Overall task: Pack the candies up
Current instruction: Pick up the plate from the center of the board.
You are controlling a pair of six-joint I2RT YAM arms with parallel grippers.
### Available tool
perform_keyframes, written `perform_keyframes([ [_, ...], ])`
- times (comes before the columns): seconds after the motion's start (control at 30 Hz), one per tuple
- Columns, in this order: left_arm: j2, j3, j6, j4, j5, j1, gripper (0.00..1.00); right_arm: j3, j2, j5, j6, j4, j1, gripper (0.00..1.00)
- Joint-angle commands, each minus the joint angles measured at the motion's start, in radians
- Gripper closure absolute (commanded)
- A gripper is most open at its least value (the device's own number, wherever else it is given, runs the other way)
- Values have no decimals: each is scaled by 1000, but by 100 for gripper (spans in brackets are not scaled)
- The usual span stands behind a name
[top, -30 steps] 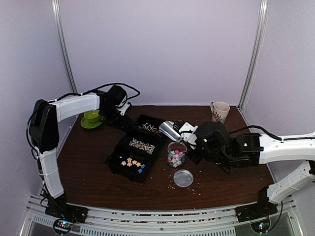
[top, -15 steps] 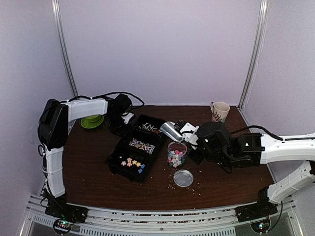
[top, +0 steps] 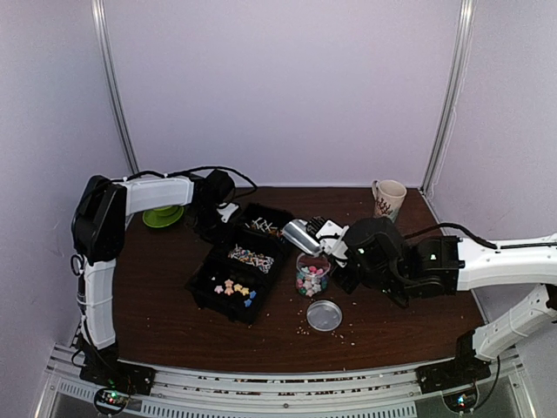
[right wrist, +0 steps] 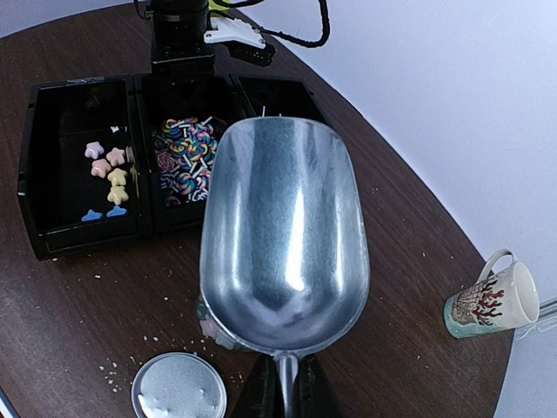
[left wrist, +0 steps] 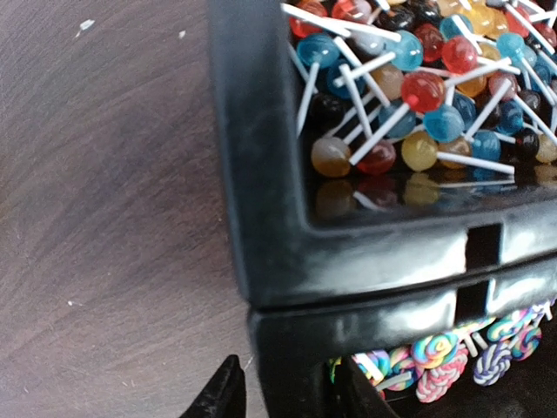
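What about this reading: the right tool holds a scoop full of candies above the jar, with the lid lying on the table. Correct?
Not quite. The scoop is empty: the right wrist view shows its bare metal bowl. The rest stands: the right tool holds it above the jar, lid on the table.

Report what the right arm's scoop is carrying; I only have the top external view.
Observer: The right wrist view shows the metal scoop empty, its bowl bare and shiny.
Operator: Give me the contents of the tray's far compartment.
Observer: The left wrist view shows it packed with round lollipops on white sticks, in red, blue and amber.
Operator: Check the left jaws.
Observer: They are open, one tip on each side of the black tray wall. A sliver of table shows between the outer tip and the wall, so they don't look clamped.
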Motion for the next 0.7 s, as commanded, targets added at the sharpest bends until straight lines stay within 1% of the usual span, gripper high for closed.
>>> perform_keyframes([
  [0.0, 20, 24, 9, 0, 17, 3, 65, 21, 3, -3, 12, -13, -3, 100],
  [0.13, 35, 25, 9, 0, 22, 4, 67, 26, -3, -6, 6, -15, -4, 100],
  [0.17, 38, 23, 9, 0, 23, 4, 72, 26, -3, -6, 5, -16, -3, 100],
  [0.2, 38, 22, 9, 0, 21, 4, 75, 27, -3, -5, 5, -16, -3, 100],
  [0.33, 41, 22, 7, 0, 17, 3, 83, 33, 6, -7, 5, -24, -3, 100],
  [0.5, 25, 21, 5, -3, 12, 3, 99, 48, 7, -16, -5, -50, -3, 100],
  [0.67, -9, 15, -6, -13, 22, 3, 100, 87, 10, -18, -17, -94, -3, 100],
])
